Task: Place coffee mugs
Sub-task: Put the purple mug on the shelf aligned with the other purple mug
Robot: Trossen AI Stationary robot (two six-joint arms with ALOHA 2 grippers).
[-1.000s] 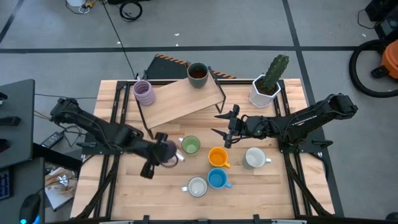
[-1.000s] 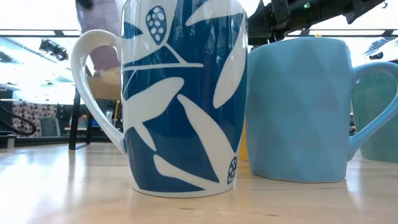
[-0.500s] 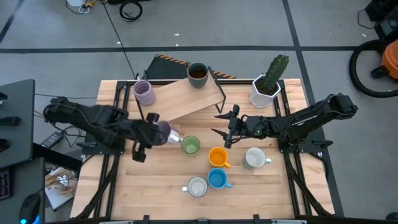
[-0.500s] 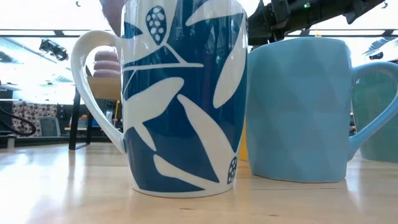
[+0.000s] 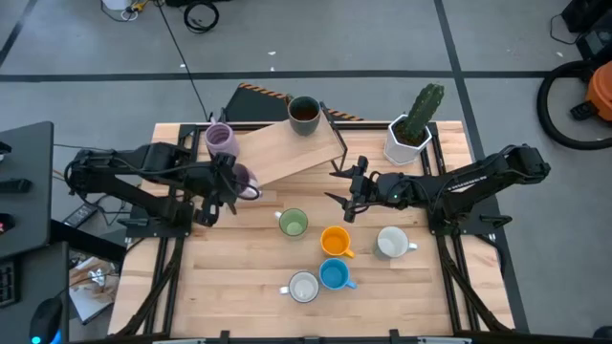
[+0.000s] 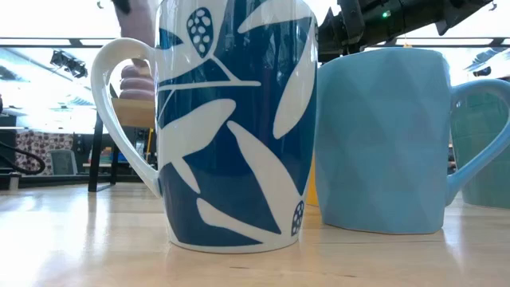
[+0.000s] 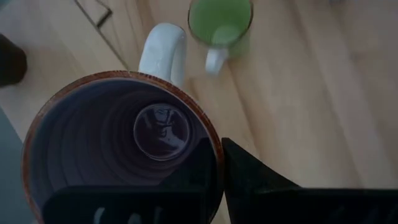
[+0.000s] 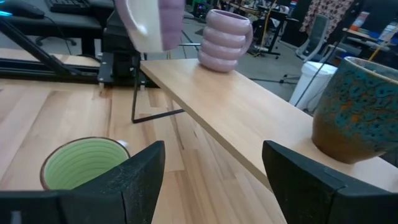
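Note:
My left gripper (image 5: 229, 183) is shut on a purple mug (image 5: 241, 179) with a white handle and holds it in the air at the near left edge of the wooden shelf (image 5: 277, 153). The mug also shows in the right wrist view (image 8: 155, 22). A ribbed purple mug (image 5: 222, 141) and a dark brown mug (image 5: 304, 113) stand on the shelf. On the table stand a green mug (image 5: 293, 223), an orange mug (image 5: 335, 240), a white mug (image 5: 391, 243), a blue mug (image 5: 334, 275) and a leaf-patterned mug (image 5: 303, 287). My right gripper (image 5: 342, 186) hangs open by the shelf's right end. My left gripper pinches the purple mug's wall at the rim (image 7: 214, 155), on the side away from the white handle (image 7: 163, 53). One finger is inside the mug and one finger (image 7: 255, 183) is outside. The fingers slant down from above. The mug is lifted clear, mouth up.
A white faceted pot with a cactus (image 5: 409, 139) stands at the far right. The shelf rests on thin black wire legs (image 8: 134, 93). In the low view the leaf-patterned mug (image 6: 231, 127) and the light blue mug (image 6: 382, 139) fill the foreground.
My left gripper has carried the purple mug up and toward the table's far edge, away from the green mug and up to the shelf's near left edge. The gripper has tipped and rolled somewhat on the way. It stays shut on the mug.

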